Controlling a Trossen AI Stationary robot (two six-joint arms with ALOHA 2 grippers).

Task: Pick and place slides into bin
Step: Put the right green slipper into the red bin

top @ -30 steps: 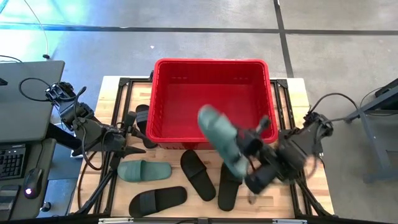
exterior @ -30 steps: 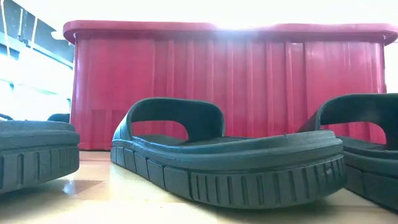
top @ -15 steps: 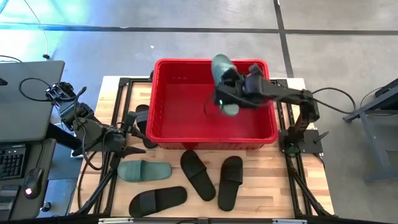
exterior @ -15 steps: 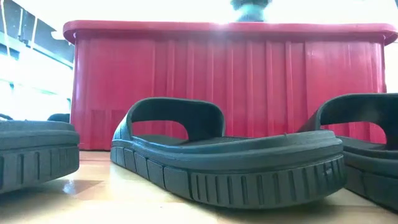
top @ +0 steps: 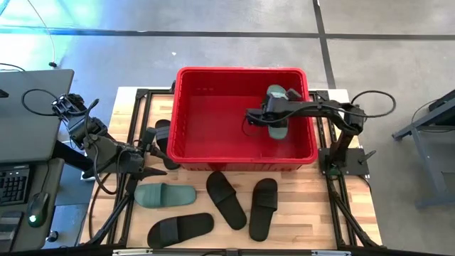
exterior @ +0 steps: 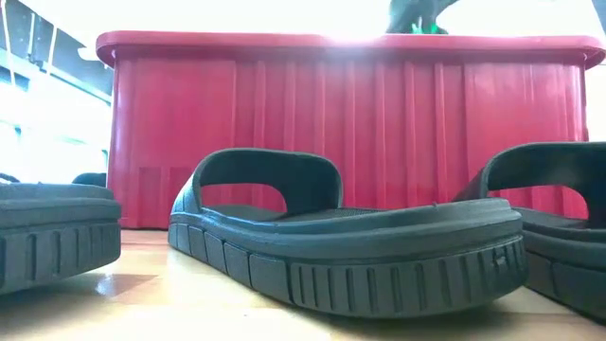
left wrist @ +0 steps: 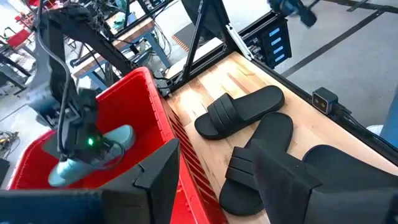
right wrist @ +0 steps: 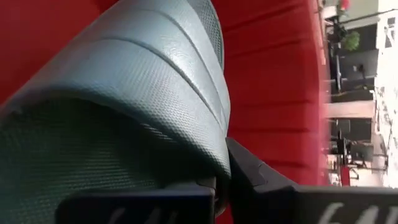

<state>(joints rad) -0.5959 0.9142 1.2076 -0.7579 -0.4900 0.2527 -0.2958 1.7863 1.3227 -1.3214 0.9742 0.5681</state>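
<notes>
Change since half a second ago: my right tool (top: 264, 118) has dropped from the bin's far rim to its right half, low inside; the green slide (top: 276, 119) came down with it. Bin (top: 186, 142) — red, unmoved on the tabletop (top: 298, 220).

Green slide: long axis runs from the bin's far wall toward its near wall; which end is the toe, I cannot tell; it lies against my right tool, on the side nearer the bin's right wall. My right tool is clamped on its ribbed strap.

My left tool (top: 146, 158) waits left of the bin, gap about half open — holding nothing. Second green slide (top: 165, 194) and black slides (top: 226, 200) lie in front of the bin.
</notes>
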